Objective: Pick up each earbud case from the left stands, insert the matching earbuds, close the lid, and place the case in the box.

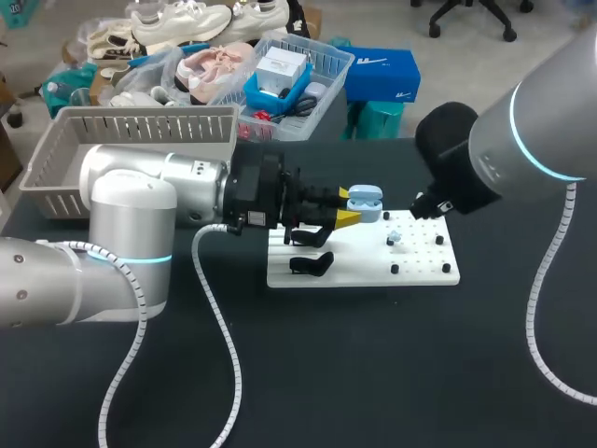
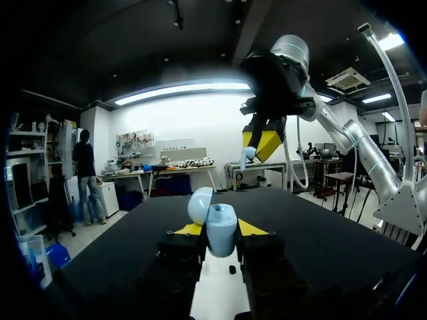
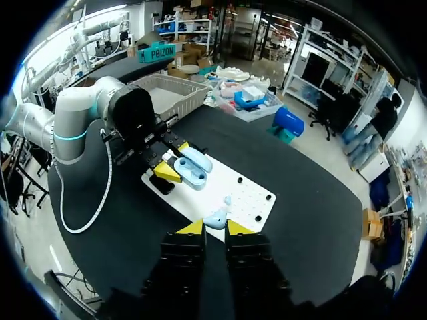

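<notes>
The open-lidded blue earbud case (image 2: 220,230) sits clamped between the left jaws, above the white stand board (image 1: 424,271); ahead of them the right jaws pinch a blue earbud (image 3: 215,218) over that board on the table (image 1: 373,373)

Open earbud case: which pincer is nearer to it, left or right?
Left. The left pincer is shut on the earbud case; the right pincer, gripping an earbud, stands apart from it above the white board.
</notes>
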